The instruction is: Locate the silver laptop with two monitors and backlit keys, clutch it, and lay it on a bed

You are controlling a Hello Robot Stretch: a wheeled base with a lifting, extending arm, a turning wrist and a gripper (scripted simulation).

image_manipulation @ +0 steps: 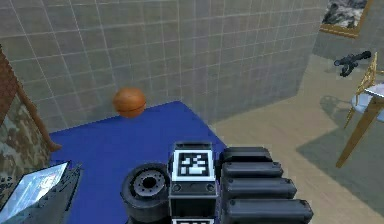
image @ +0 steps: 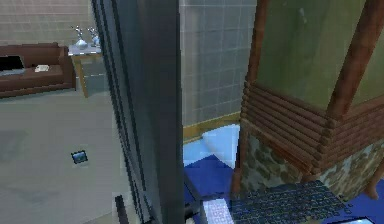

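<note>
Laptop, seemingly the thin silver slab held above the blue surface by the gripper, whose state I cannot tell, likely handles stiff, lightish and fragile, so take its base edge, not the screens.

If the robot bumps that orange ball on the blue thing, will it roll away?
Probably yes: the orange ball is round, so a nudge should roll it. The blue surface looks flat, so only the tiled wall behind it would likely stop it.

No legible text; white square on arm bears black marks.
</note>
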